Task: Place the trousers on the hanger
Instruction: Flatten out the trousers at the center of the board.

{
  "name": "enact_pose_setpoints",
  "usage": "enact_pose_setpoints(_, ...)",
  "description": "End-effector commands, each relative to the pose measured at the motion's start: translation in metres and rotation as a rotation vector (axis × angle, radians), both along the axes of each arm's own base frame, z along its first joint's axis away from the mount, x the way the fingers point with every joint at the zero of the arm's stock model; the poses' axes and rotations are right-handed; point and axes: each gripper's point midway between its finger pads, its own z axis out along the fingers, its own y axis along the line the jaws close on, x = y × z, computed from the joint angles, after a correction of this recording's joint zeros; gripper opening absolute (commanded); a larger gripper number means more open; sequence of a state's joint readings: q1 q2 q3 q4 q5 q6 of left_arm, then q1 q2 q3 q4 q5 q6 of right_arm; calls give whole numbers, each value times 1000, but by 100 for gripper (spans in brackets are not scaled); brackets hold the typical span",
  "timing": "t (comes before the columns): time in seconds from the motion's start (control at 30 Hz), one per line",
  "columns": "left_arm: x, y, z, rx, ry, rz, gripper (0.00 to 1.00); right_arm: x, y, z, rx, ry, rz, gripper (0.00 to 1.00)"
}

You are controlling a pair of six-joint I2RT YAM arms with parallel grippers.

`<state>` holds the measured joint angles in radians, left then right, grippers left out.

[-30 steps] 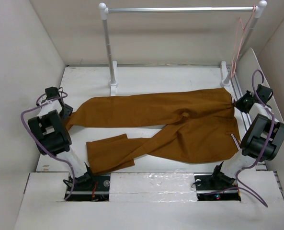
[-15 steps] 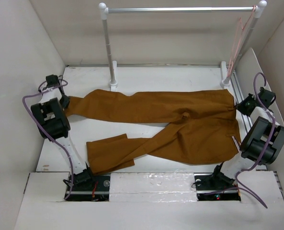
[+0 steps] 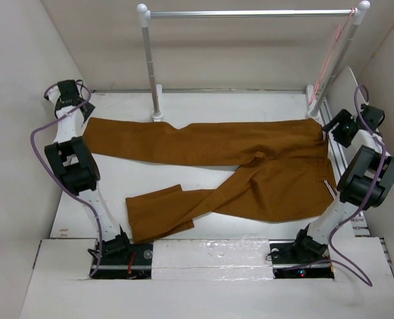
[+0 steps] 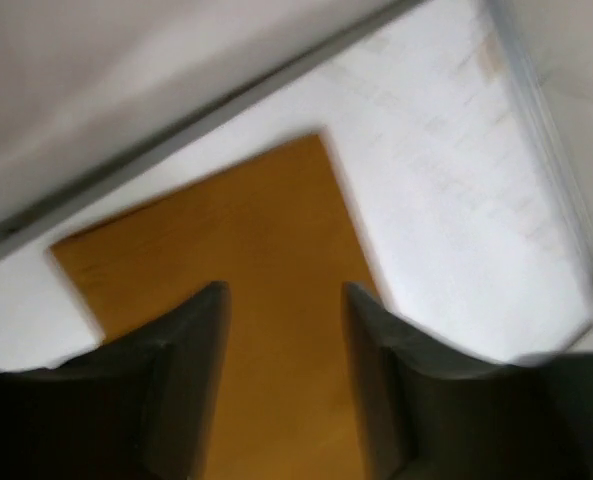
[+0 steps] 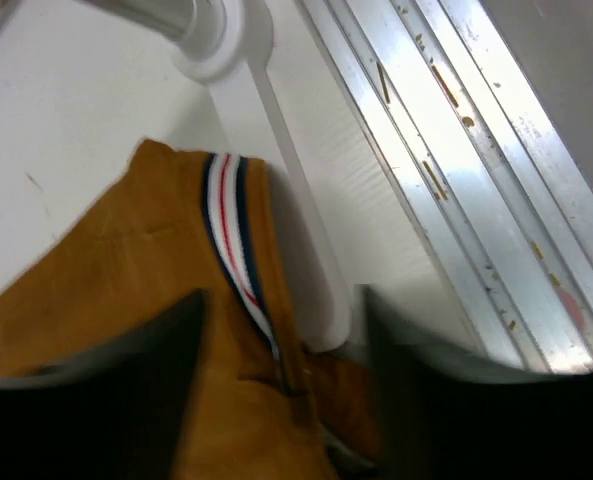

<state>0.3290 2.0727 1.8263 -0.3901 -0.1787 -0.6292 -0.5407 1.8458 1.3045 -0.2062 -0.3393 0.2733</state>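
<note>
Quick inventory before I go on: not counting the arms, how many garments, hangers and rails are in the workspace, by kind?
trousers, rust-brown, lying flat on the table: 1
hanger, pale pink wire, hung at the right end of the rail: 1
rail, silver with white posts: 1
Total: 3

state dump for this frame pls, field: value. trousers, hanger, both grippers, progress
trousers: flat on table; waistband at right, one leg laid out to the far left, other leg angled toward near left
hanger: hanging at right end of rail, nothing on it
left gripper: at the cuff of the far leg, jaws apart over cloth; grip unclear
right gripper: at striped waistband corner, jaws apart; grip unclear
progress: trousers not yet on hanger
</note>
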Motion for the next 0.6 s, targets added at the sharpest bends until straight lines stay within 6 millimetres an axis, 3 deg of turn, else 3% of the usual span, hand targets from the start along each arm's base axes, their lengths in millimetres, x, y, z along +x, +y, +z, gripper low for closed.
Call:
enact_pose_setpoints(0.0,-35,-6,39,25,-66,22,65,18,0,46,-109,-72,30,83)
enact_pose_setpoints(0.07,-48,-15,34,-3,-56,15,71,16,8,59,-111,-92,45,88)
enact_pose_setpoints(0.13,-60,-33,45,-51,-90,-31,71,8,18,64,-110,-101,48,89)
enact_pose_setpoints(0.17,-68,-62,27,-77,-55,-95,70,4,20,70,-109,-117,39,88)
enact_pose_setpoints(0.2,-73,-81,45,-68,-98,-144,69,-2,30,89,-121,-161,46,86)
enact_pose_setpoints(0.23,-79,-101,46,-68,-93,-202,68,-12,50,77,-87,-150,70,79)
enact_pose_setpoints(0.27,-89,-146,31,-78,-54,-301,67,-13,63,84,-95,-191,95,67)
enact_pose_setpoints(0.3,-102,-168,42,-67,-66,-355,65,-23,82,103,-113,-241,123,34)
enact_pose_setpoints(0.33,-112,-185,37,-62,-48,-380,64,-29,102,101,-106,-245,160,16)
enact_pose_setpoints(0.37,-132,-203,18,-76,-2,-422,63,-36,148,87,-99,-234,274,5)
enact_pose_setpoints(0.4,-145,-228,28,-74,-42,-493,61,-43,176,87,-110,-247,349,0)
enact_pose_setpoints(0.43,-154,-234,26,-78,-44,-506,60,-53,203,97,-157,-284,442,0)
enact_pose_setpoints(0.47,-169,-238,16,-87,-26,-517,59,-72,263,84,-148,-268,614,0)
enact_pose_setpoints(0.57,-181,-233,56,-42,-124,-524,55,-120,360,88,-182,-347,972,0)
